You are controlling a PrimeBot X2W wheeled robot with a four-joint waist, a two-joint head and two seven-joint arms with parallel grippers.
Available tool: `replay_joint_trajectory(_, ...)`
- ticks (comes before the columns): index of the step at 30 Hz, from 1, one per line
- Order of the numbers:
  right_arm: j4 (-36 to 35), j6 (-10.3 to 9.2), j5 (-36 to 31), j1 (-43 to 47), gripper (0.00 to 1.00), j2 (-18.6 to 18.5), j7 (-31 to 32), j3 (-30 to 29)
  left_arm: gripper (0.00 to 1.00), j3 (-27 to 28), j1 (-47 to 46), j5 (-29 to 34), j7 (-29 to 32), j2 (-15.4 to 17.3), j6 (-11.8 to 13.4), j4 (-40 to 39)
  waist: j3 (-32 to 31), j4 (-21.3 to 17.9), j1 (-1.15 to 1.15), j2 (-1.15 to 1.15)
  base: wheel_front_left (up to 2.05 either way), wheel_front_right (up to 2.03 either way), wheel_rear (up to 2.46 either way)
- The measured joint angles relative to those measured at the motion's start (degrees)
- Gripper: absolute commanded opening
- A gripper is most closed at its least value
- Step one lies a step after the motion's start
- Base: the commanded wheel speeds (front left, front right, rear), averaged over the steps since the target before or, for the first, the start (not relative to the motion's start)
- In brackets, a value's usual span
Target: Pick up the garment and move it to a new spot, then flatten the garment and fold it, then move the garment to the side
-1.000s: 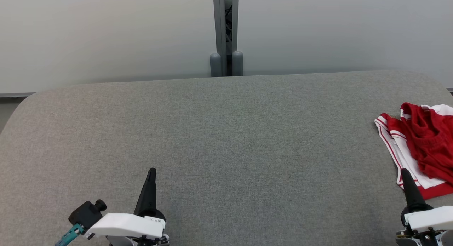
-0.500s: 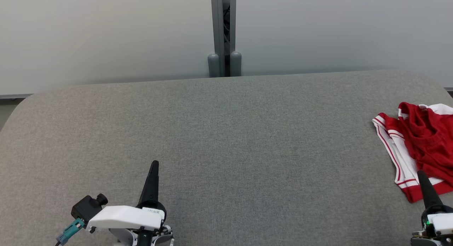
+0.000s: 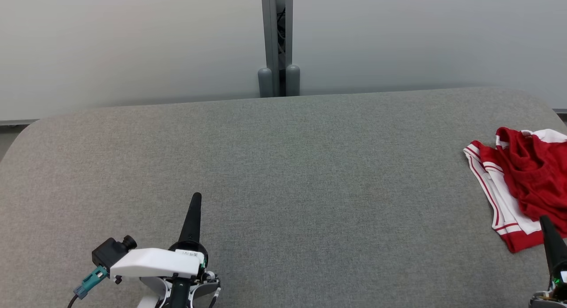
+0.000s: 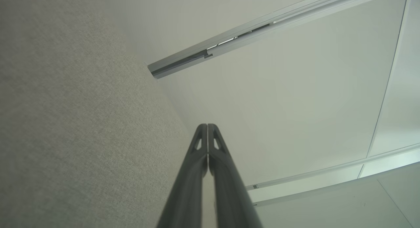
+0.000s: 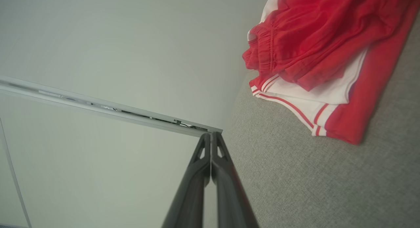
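Left gripper [image 3: 195, 200] has crept a bit further up the head view over the last second. The right gripper [image 3: 545, 221] has slid off toward the lower right corner, so just a dark finger and a bit of wrist poke in there. The whole head view nudged sideways too, since the post [image 3: 276, 37] at the back sits a hair further left than before. That small shift in the garment [image 3: 527, 184] looks like the camera, not the cloth.

It's a red and white garment, lying crumpled at the far right end of the gray fabric surface [image 3: 283, 166] and partly cut off by the picture's edge. A red bunched part sits on top of a white panel with red stripes and a red hem.

In the left wrist view the left gripper [image 4: 207, 127] has both fingers pressed flat together with nothing between them. It hangs over the near left part of the surface, well apart from the garment.

Same deal for the right gripper [image 5: 211, 135] in its own wrist view: fingers squeezed together and pinching nothing. The garment [image 5: 311, 47] lies up and to the right of the tips there, near but not touching. Behind the surface there's a pale wall [image 3: 133, 46].
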Motion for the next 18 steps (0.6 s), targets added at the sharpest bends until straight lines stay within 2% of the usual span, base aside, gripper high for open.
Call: replay_joint_trajectory(18,-1.5,0.00,7.6,0.4,0.00,0.1,3.5,-4.2,0.00,-1.1,-1.6,-7.0,0.7,0.0,-0.7,0.5,-0.1,-0.4,0.00,0.00,0.00,0.00,0.00)
